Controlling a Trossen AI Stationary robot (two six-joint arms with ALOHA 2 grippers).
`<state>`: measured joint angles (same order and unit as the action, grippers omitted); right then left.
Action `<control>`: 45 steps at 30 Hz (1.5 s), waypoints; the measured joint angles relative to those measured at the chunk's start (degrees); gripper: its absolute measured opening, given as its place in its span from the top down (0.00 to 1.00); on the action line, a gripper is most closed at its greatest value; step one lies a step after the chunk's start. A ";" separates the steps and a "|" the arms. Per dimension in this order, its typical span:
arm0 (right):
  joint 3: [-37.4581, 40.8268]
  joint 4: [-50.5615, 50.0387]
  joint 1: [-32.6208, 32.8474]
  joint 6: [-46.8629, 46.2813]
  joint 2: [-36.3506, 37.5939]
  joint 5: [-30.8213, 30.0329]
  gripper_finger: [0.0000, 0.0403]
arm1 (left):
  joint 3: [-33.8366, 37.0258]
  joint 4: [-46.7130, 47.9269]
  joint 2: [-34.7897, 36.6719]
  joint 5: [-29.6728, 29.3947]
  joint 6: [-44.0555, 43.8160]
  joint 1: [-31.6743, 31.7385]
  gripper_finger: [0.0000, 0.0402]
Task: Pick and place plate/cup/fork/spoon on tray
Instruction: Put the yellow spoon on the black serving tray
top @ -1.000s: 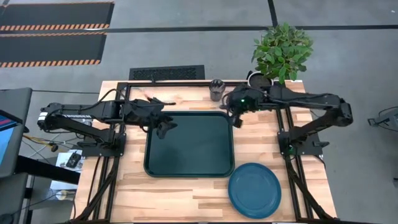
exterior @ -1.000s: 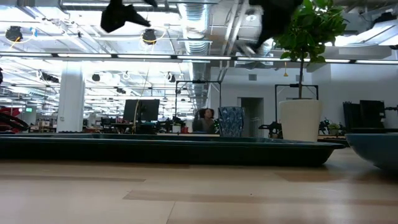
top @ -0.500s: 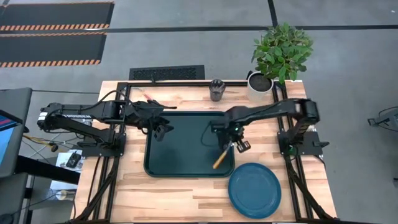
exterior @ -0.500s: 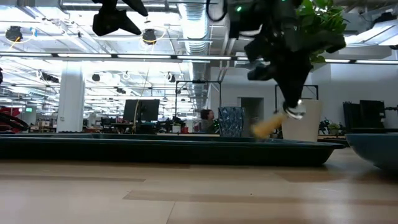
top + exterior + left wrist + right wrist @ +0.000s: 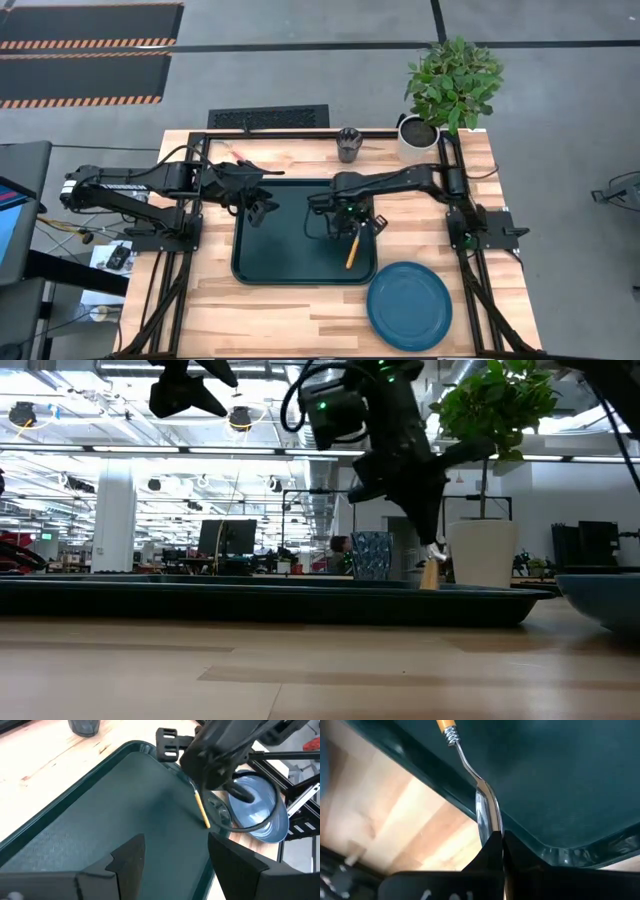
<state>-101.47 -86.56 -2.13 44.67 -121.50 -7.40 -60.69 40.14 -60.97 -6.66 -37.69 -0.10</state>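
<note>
The dark green tray (image 5: 290,250) lies mid-table. My right gripper (image 5: 352,222) hovers over the tray's right half, shut on the spoon (image 5: 351,248), whose orange handle points toward the near edge. My left gripper (image 5: 262,208) is open and empty above the tray's far left corner. The blue plate (image 5: 408,305) lies flat on the table off the tray's near right corner. The dark cup (image 5: 348,143) stands upright at the far edge. The fork's red-pink handle (image 5: 241,153) shows on the table beside my left arm. My right gripper pinches the spoon's metal bowl (image 5: 487,815) between its two shut fingers. The fingers point down and slant toward the near edge, in line with the spoon. The spoon slopes down from the fingers, handle end (image 5: 431,576) lowest, just over the tray; whether it touches I cannot tell.
A white pot with a green plant (image 5: 418,140) stands at the far right corner, right of the cup. The tray's left and near parts are bare. A black frame runs along the table's far edge and sides.
My right gripper has swung from the tray's far right corner toward the near edge, out over the tray, then a little left, and has gone down. The spoon has come with it, its handle now pointing at the near edge and low over the tray.
</note>
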 joint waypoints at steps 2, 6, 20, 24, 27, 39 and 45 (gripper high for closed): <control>-1.39 -0.88 -0.25 3.16 -1.80 -0.01 1.00 | -0.02 0.00 0.00 0.00 0.58 0.00 0.49; -2.50 -1.54 -0.26 8.27 -4.78 -0.76 1.00 | -0.02 0.01 0.02 -0.03 1.07 0.00 0.49; -2.63 3.41 -0.90 13.31 -9.08 -9.26 1.00 | -0.04 0.04 0.02 -1.71 1.11 0.02 0.49; -2.63 4.12 -0.85 14.18 -9.06 -9.47 1.00 | -0.04 0.08 0.02 -1.70 1.11 0.02 0.49; -2.63 4.56 -0.78 14.16 -9.06 -9.42 0.99 | -0.04 0.17 0.02 -1.73 1.49 0.02 0.49; -2.60 7.58 -0.74 12.05 -9.06 -9.47 0.74 | -0.04 0.37 0.02 -1.73 1.51 0.02 0.49; -2.61 7.81 -0.74 7.06 -9.06 -9.85 0.62 | -0.04 0.51 0.02 -1.73 1.64 0.02 0.49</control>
<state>-104.08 -78.75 -2.87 51.73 -130.56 -17.25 -60.73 40.65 -60.95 -8.38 -36.05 -0.08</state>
